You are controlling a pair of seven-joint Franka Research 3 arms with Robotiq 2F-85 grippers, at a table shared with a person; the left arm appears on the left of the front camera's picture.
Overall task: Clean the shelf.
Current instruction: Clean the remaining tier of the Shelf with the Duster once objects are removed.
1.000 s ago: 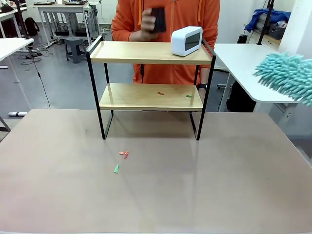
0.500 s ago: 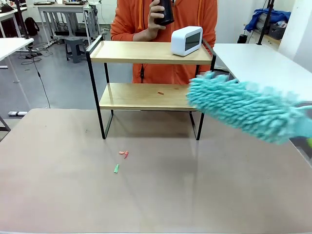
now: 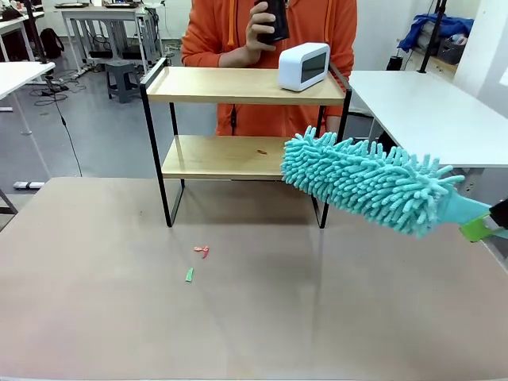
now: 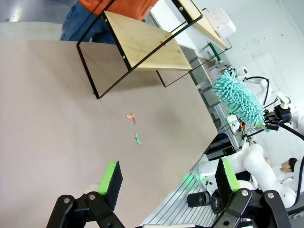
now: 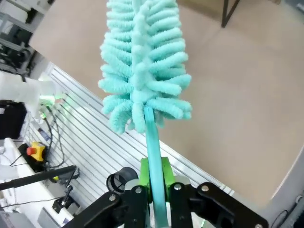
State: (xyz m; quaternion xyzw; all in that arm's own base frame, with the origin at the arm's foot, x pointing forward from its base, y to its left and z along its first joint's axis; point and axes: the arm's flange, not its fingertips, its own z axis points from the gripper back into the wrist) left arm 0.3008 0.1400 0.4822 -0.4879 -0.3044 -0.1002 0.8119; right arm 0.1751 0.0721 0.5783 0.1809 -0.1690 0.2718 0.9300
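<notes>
Light wooden boards in a thin black frame make up the shelf, which stands on four legs near the far edge of the desk, about midway along it. It looks light and stiff, so a hard sideways push could well slide or tip it. If it needs steadying, the black corner posts seem the place to hold it. A white clock-like box sits at the right end of the upper board, and a small red scrap and a green one lie on the lower board. The teal duster has its fluffy head just in front of the lower board's right end, though whether it touches cannot be told. The head looks soft and yielding, the handle thin and rigid. The right tool is clamped on that handle, behind the head. The left tool hangs above the desk with its fingers wide apart, holding nothing. More scraps lie on the matte brown desk, left of centre. Behind the shelf a person in orange holds a dark object in one hand. White tables and grey floor lie beyond.
</notes>
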